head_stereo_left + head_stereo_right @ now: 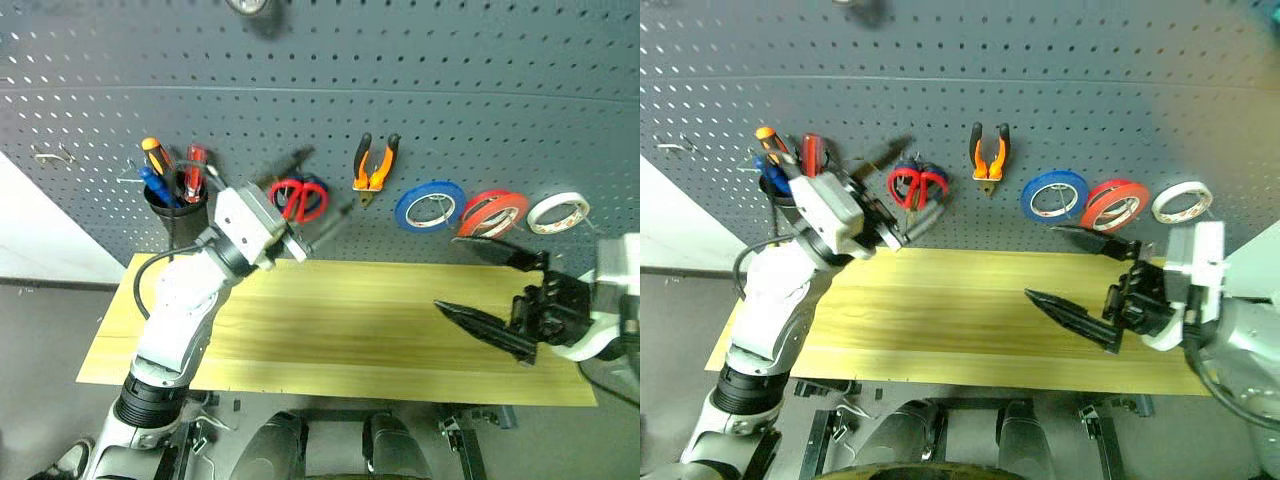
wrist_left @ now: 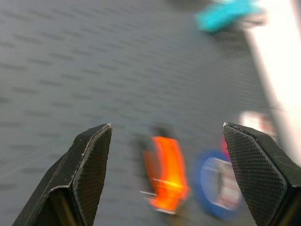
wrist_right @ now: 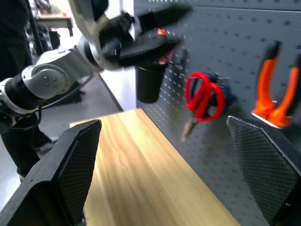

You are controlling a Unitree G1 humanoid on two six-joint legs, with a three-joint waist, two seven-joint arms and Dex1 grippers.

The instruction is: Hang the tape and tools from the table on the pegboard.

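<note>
On the dark grey pegboard hang the red-handled scissors, the orange-and-black pliers and the red tape. A red-handled screwdriver stands in a black cup fixed to the board. My left gripper is open and empty, held up close in front of the scissors; its wrist view looks at the pliers. My right gripper hovers open and empty over the right part of the wooden table, below the red tape.
A blue tape roll and a white one hang either side of the red roll. The cup also holds an orange screwdriver and a blue one. A bare wire hook sits at the board's far left.
</note>
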